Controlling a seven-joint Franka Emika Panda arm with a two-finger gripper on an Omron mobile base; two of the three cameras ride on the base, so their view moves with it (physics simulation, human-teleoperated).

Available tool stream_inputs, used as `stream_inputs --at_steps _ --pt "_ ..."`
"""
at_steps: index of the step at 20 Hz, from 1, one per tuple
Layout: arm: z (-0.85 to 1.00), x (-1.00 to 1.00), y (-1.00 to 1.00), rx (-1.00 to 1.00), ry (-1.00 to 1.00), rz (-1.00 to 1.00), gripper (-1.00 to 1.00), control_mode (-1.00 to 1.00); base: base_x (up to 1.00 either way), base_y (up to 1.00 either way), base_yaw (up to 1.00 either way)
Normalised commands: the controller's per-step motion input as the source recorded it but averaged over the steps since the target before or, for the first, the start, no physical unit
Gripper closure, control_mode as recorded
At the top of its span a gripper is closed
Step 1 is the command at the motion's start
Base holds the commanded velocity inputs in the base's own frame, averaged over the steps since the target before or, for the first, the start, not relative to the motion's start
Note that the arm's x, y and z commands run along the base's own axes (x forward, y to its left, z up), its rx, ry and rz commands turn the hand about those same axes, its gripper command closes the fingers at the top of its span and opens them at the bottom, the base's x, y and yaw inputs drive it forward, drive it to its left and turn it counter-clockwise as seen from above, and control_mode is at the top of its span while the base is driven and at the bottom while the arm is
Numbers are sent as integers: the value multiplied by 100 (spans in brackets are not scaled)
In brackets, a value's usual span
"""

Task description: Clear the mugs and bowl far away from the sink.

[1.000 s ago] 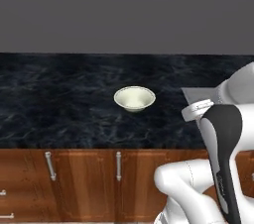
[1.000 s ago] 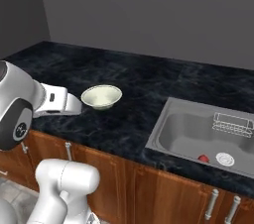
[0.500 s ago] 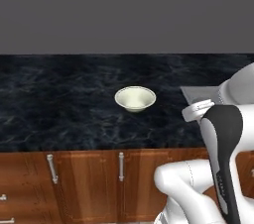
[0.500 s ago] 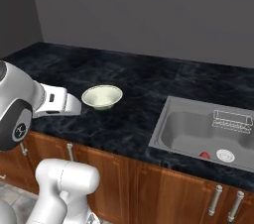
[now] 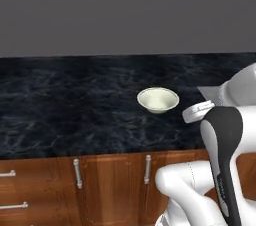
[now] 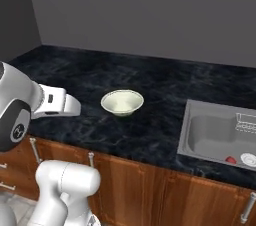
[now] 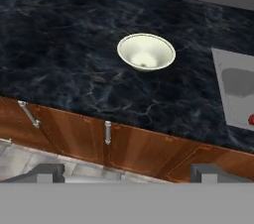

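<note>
The cream-white bowl (image 5: 158, 99) (image 6: 122, 102) (image 7: 146, 51) stands upright and empty on the dark marble counter (image 5: 70, 105), well left of the sink (image 6: 220, 132) (image 7: 235, 86). My gripper (image 7: 129, 173) hangs in front of the counter's edge, back from the bowl and above the cabinet fronts. Its two dark fingertips (image 7: 47, 171) stand wide apart, open, with nothing between them. The white hand (image 5: 197, 111) (image 6: 60, 104) sits higher than the counter's front edge. Both mugs are out of view.
The sink holds a small red object (image 6: 230, 160) beside the round drain (image 6: 248, 158), and a wire rack (image 6: 246, 121) sits at its far right. Wooden cabinet doors with metal handles (image 5: 147, 169) run below the counter. A grey wall backs the counter.
The whole picture has shifted right in both base views, so the base has driven left. The bowl has not moved on the counter and the arm keeps its pose.
</note>
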Motion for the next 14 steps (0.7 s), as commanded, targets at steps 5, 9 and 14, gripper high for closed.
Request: stream_inputs --at_steps 5,9,14 --pt "0 0 0 0 0 0 -100 100 61 0 -16" --pt "0 0 0 0 0 0 -100 100 62 0 -21" --pt "0 0 0 0 0 0 -100 100 64 4 -28"
